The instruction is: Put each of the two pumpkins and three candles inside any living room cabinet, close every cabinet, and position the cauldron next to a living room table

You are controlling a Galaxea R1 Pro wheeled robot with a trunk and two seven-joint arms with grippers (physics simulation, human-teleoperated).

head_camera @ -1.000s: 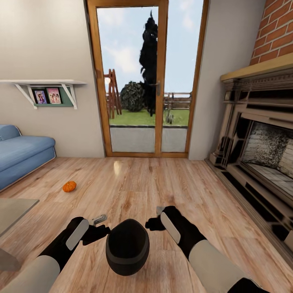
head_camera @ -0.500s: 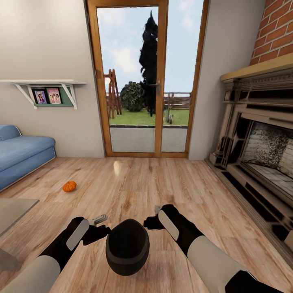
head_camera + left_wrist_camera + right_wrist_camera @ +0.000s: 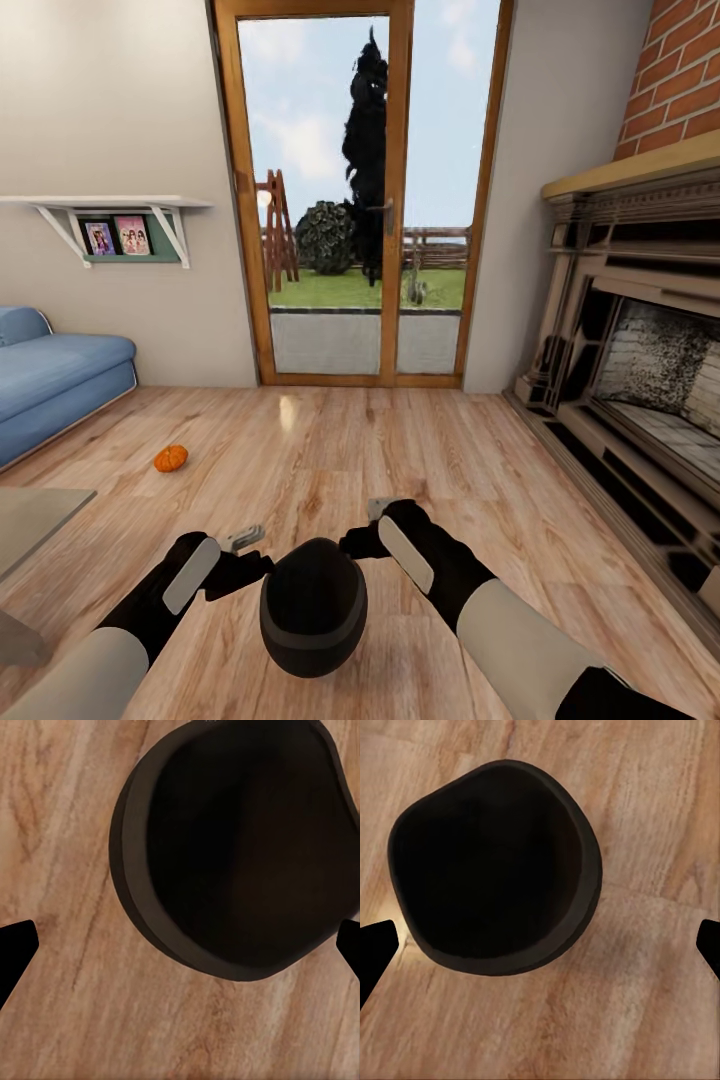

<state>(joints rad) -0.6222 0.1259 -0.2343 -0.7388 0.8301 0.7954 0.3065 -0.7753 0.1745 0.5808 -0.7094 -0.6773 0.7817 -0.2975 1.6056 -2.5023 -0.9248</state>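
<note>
Cauldron (image 3: 313, 606) on the floor between left gripper (image 3: 243, 560) and right gripper (image 3: 360, 543), both spread open, apparently not touching it. Pumpkin (image 3: 170, 458) far left.

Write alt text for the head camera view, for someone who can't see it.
A black cauldron sits on a wooden floor between the robot's left gripper and right gripper. Beyond lie a small orange pumpkin, a blue sofa, a glass door and a brick fireplace.
</note>
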